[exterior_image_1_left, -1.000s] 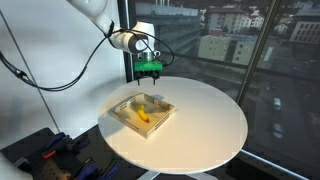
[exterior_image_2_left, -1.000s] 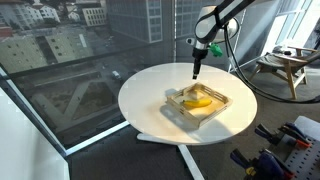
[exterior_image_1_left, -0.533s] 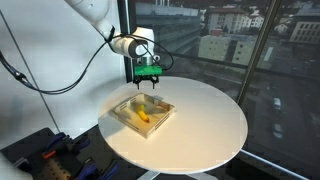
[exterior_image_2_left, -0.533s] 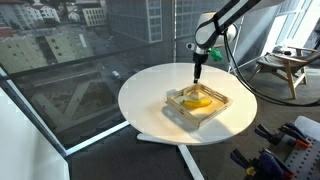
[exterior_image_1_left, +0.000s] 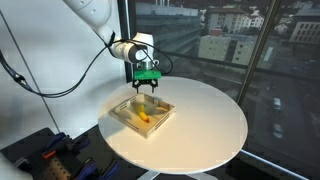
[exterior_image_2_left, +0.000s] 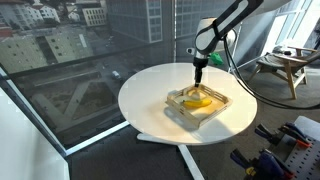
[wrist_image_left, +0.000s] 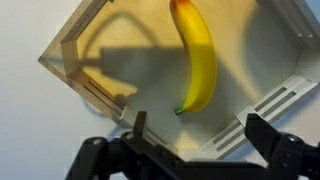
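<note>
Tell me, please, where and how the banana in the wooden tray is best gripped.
Grip the banana at its middle, coming straight down from above with the fingers spanning its width: it lies flat in the tray, whose walls likely block any sideways approach.

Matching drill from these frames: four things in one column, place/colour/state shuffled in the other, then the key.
1. banana
2. wooden tray
3. end effector
4. round table

A. white, carries the tray
B. open, above the tray
C. yellow, lies inside the tray
D. light wood, sits on the table

Pairs: 1-C, 2-D, 3-B, 4-A
</note>
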